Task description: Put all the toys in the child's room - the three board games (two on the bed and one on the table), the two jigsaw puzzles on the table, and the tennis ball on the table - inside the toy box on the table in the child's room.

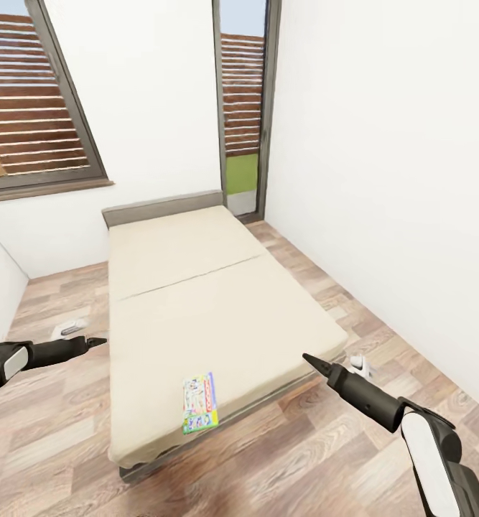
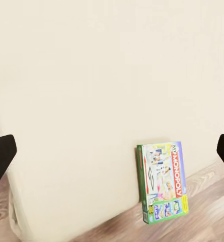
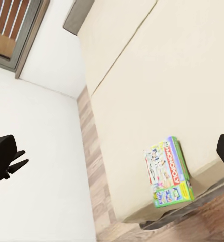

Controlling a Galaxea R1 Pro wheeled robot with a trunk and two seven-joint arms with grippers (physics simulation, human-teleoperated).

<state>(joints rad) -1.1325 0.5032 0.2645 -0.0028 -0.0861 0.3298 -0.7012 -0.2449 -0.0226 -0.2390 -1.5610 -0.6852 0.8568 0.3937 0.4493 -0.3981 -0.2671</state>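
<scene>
bed (image 1: 196, 287): 1 | Monopoly board game (image 1: 200, 402): 1 | windows (image 1: 31, 100): 2 | grippers: left (image 1: 99, 341), right (image 1: 307, 358): 2

Three views on the bed (image 1: 217, 301)

The head camera looks down from the foot end along the whole mattress. Both wrist cameras look from either side, nearer, and share its near edge with the Monopoly box (image 2: 163, 180) (image 3: 170, 172) (image 1: 200, 401).
</scene>
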